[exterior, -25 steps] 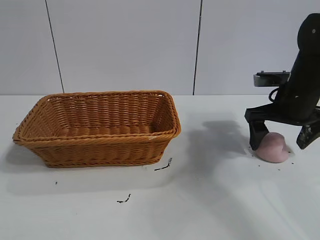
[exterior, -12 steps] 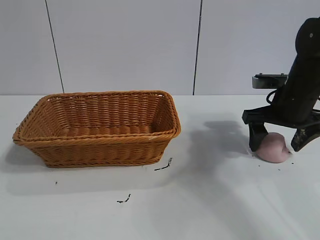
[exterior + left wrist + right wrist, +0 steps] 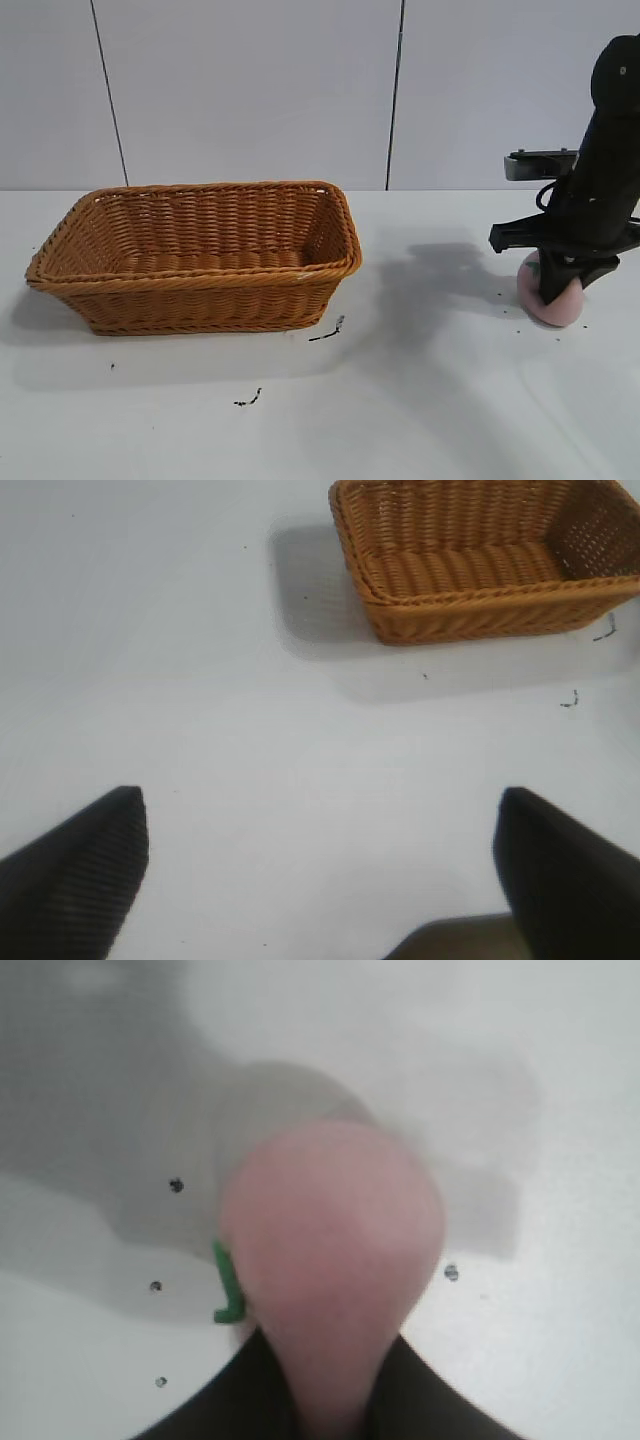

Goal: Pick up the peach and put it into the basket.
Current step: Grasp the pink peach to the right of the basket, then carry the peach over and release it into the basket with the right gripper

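The pale-pink peach (image 3: pixel 552 300) rests on the white table at the far right. My right gripper (image 3: pixel 555 285) is down over it and shut on it. In the right wrist view the peach (image 3: pixel 335 1250) is squeezed between the two dark fingers (image 3: pixel 240 1395), with its small green stem bit beside it. The orange-brown wicker basket (image 3: pixel 200 255) stands at the left of the table, far from the peach. My left gripper (image 3: pixel 320 880) is open and empty, high over bare table, with the basket (image 3: pixel 480 565) beyond it.
Small dark specks lie on the table in front of the basket (image 3: pixel 325 333) and around the peach. The white table (image 3: pixel 430 400) stretches between basket and peach. A grey panelled wall stands behind.
My right gripper's fingers, spread on either side of the peach a second ago, have closed on it. The left arm and the basket have not moved.
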